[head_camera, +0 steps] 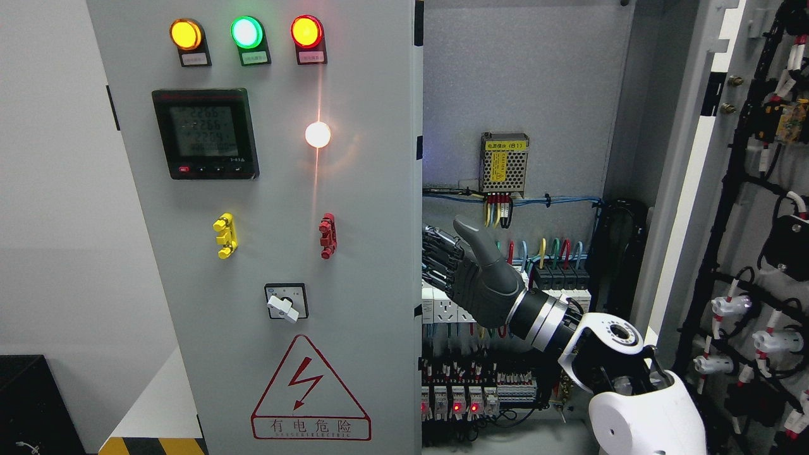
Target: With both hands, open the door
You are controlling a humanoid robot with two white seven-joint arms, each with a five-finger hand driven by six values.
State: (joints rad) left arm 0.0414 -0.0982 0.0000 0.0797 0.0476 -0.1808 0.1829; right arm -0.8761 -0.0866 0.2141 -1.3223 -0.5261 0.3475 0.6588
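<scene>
right robot hand (471, 272) — fingers curled around left door (265, 221) edge — right door (746, 221) open.

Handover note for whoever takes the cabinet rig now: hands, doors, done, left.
Right hand: reaches into the open bay, fingers hooked on the inner edge of the left door; whether it truly grips is hard to tell.
Left hand: not in view.
Right door: swung wide open, wiring side showing.
Left door: appears shut, lamps and meter facing the camera.
Done: right door open.
Left: probably swing the left door out; it has not visibly started moving.
</scene>
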